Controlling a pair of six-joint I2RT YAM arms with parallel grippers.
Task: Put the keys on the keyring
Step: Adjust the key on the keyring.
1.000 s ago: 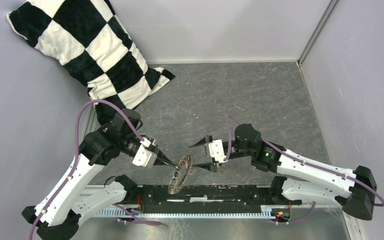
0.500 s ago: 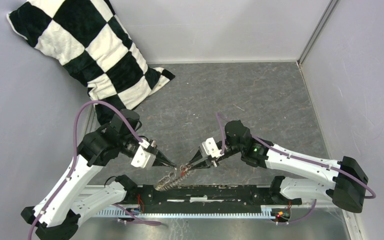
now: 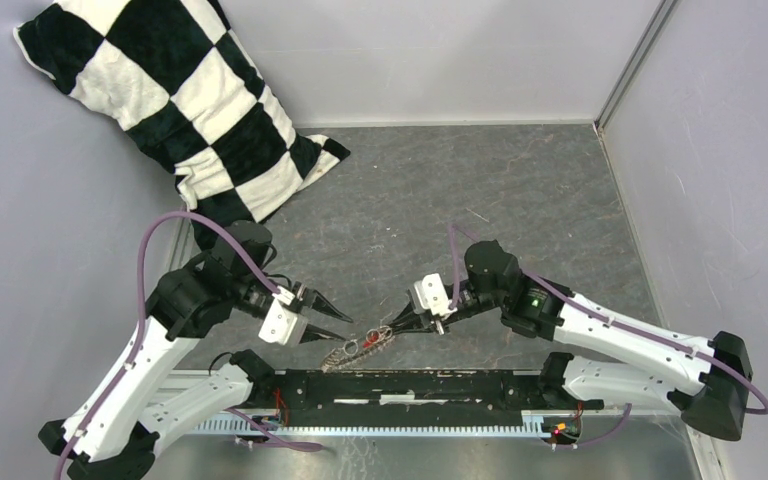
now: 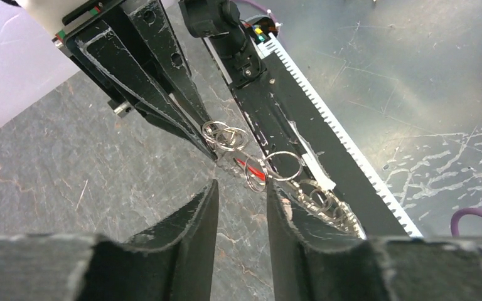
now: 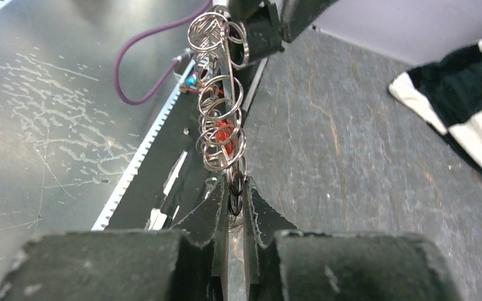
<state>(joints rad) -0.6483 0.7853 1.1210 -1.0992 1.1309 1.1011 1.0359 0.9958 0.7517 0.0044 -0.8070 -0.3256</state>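
The keyring (image 3: 360, 346), a chain of small silver rings with a red tag (image 4: 251, 170), stretches from my right gripper (image 3: 397, 327) down toward the black base rail. My right gripper (image 5: 236, 185) is shut on a ring at one end of the keyring (image 5: 219, 125), which strings away toward the left gripper. My left gripper (image 3: 338, 322) stands open just left of the chain. In the left wrist view nothing lies between the fingers of my left gripper (image 4: 241, 185); the keyring (image 4: 282, 166) lies just past its fingertips. I cannot make out the keys among the rings.
A black-and-white checkered pillow (image 3: 180, 110) leans in the back left corner. The black base rail (image 3: 410, 385) runs along the near edge, with a toothed metal strip (image 4: 351, 157) beside it. Grey walls close in the right (image 3: 720, 150) and back.
My left gripper has opened and let go of the keyring. My right gripper has come in and shut on the chain, which now sags low toward the rail.
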